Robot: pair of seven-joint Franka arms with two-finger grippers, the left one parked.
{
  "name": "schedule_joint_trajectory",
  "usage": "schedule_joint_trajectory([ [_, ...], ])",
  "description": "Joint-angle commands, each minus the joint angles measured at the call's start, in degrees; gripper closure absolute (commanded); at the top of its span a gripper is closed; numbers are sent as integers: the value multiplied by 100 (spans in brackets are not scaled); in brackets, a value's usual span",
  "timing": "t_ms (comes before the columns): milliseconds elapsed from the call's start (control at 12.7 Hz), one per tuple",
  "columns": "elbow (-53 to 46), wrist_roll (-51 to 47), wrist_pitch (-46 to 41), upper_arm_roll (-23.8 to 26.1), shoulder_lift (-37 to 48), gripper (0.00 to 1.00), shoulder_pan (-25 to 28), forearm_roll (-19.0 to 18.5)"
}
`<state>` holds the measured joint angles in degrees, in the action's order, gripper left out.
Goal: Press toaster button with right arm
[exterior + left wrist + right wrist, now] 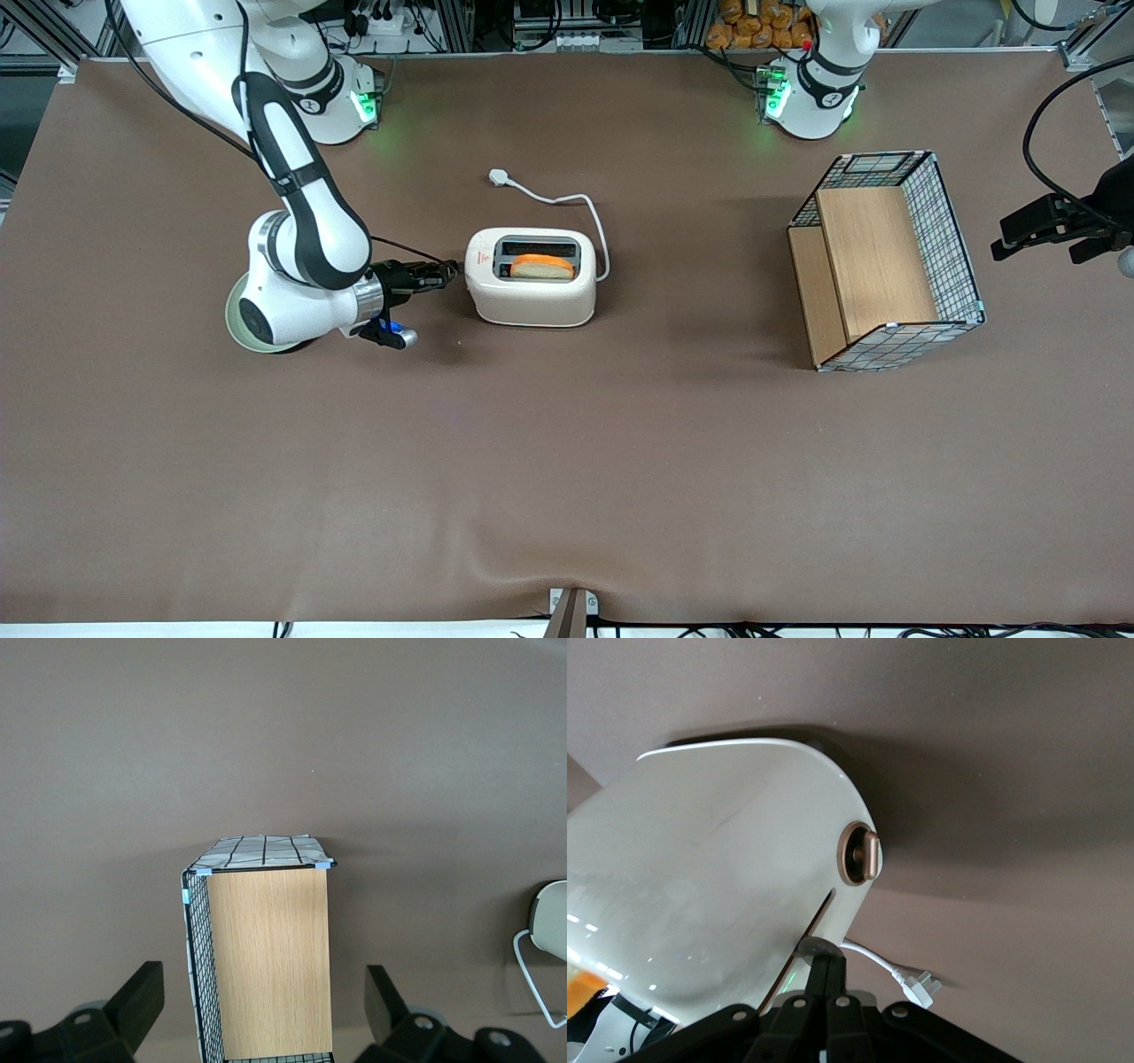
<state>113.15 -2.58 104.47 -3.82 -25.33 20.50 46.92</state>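
The cream-white toaster (pixel 532 297) stands mid-table with an orange-crusted slice of bread (pixel 542 267) in the slot nearer the front camera. The right arm (pixel 306 221) reaches low over the table, and its gripper (pixel 452 270) is level with the toaster's short end, at the working arm's end. In the right wrist view the gripper (pixel 827 964) is shut, fingers pressed together. Their tips touch the small grey toaster button (pixel 813 948) partway along a vertical slot in the toaster (pixel 700 886). Nothing is held between the fingers.
A round bronze dial (pixel 859 853) sits on the same short end, beside the slot. The white cord and plug (pixel 501 177) trail from the toaster toward the arm bases. A wire basket with wooden panels (pixel 886 257) stands toward the parked arm's end.
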Motion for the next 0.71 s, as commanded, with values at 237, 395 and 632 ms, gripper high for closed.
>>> schedule_joint_trajectory([
  [237, -4, 294, 407, 31, -393, 100, 147, 432],
  [395, -4, 302, 504, 31, -516, 100, 191, 476],
  [632, -4, 425, 575, 31, -649, 100, 191, 608],
])
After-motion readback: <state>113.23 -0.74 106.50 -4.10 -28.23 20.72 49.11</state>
